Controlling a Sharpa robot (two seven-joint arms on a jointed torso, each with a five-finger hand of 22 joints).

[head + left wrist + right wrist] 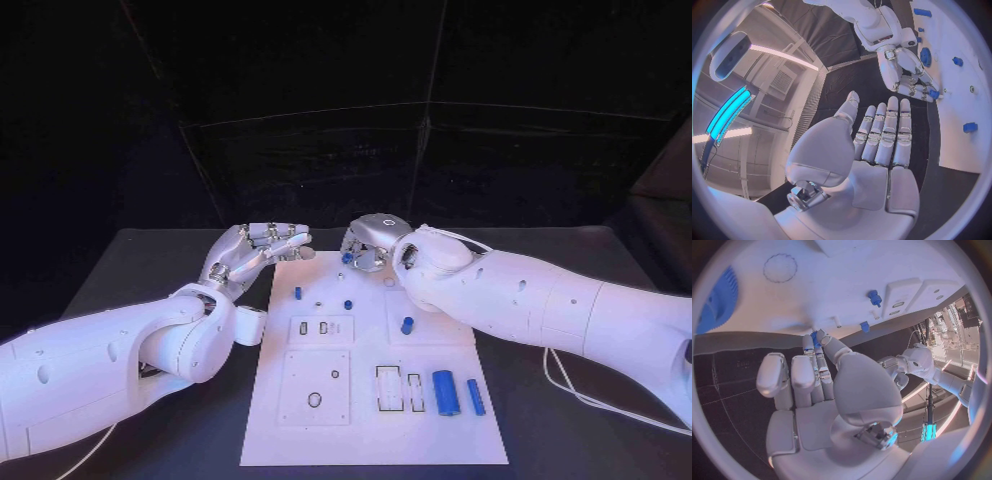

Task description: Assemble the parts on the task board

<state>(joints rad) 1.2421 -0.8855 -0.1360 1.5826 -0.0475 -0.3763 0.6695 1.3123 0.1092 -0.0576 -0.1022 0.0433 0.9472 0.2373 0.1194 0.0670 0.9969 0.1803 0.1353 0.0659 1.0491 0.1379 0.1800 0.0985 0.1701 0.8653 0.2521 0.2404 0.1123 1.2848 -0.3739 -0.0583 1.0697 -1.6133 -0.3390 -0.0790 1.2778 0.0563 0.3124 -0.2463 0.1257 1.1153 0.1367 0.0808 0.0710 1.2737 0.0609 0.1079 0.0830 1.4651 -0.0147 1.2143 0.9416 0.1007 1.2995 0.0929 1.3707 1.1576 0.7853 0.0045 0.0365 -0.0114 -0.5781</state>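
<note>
The white board (433, 420) lies lengthwise on the dark surface (144, 260), its long axis running away from the robot, with bare surface open along both long edges and beyond the far end. Near its right front corner two blue rods (446, 392) lie side by side, long axes parallel to the board's long edge, just right of narrow slots (389, 387). Farther up, a short blue piece (407, 324) sits on the right half, and two small blue pegs (299, 294) stand near the left half's far end. The left hand (257, 252) hovers at the board's far left corner — its fingers (879, 132) stretched out straight and close together, holding nothing. The right hand (378, 243) is over the far edge of the board, fingers (811, 365) curled downward; in the right wrist view a small blue part (816, 338) is pinched at the fingertips — just above the white plate.
</note>
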